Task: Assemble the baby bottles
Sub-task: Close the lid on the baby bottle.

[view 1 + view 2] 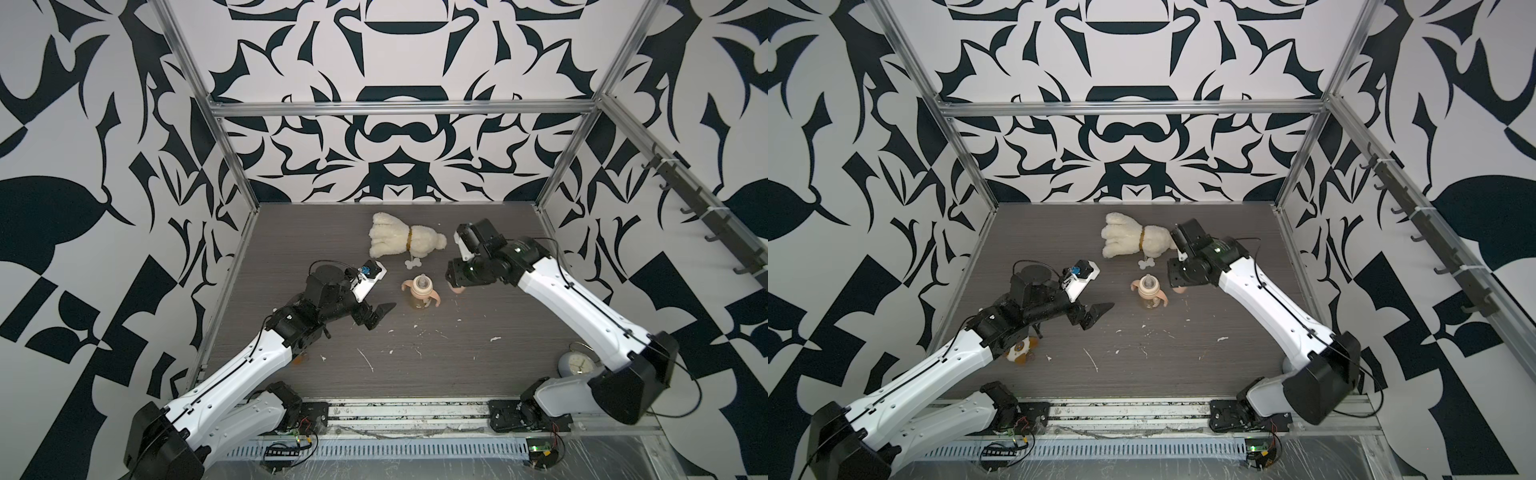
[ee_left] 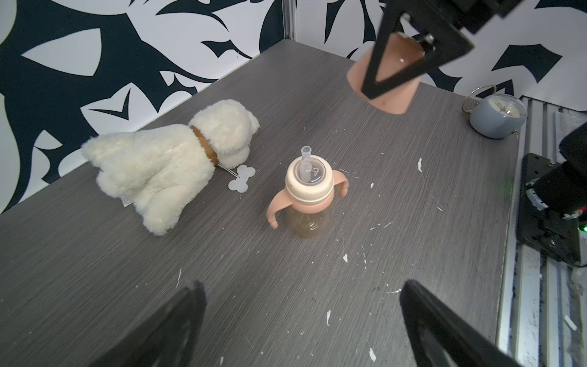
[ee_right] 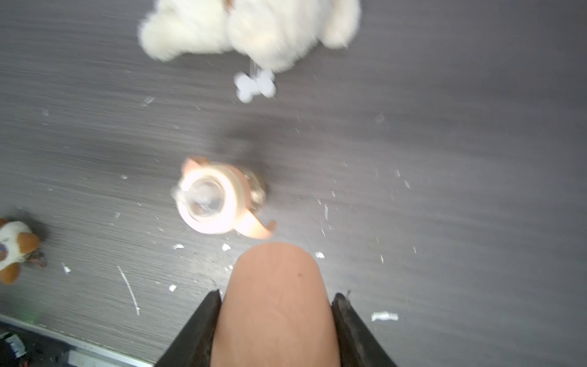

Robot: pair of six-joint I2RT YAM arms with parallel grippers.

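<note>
Peach dome cap (image 3: 275,305) sits pinched in right jaws near the bottle (image 2: 306,224); left jaws spread.

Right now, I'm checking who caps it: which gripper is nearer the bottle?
Right. The right gripper, shut on the cap, hangs close beside the bottle; the left gripper is open, farther off on the bottle's opposite side.

Bottle (image 2: 306,224) amber-tinted; handle ring (image 2: 313,206) and cap (image 2: 394,98) peach-pink; lid (image 2: 309,187) cream. Plush dog (image 2: 158,165) cream. Table (image 2: 317,302) grey woodgrain. Walls (image 1: 374,124) black-on-white swirls.
</note>
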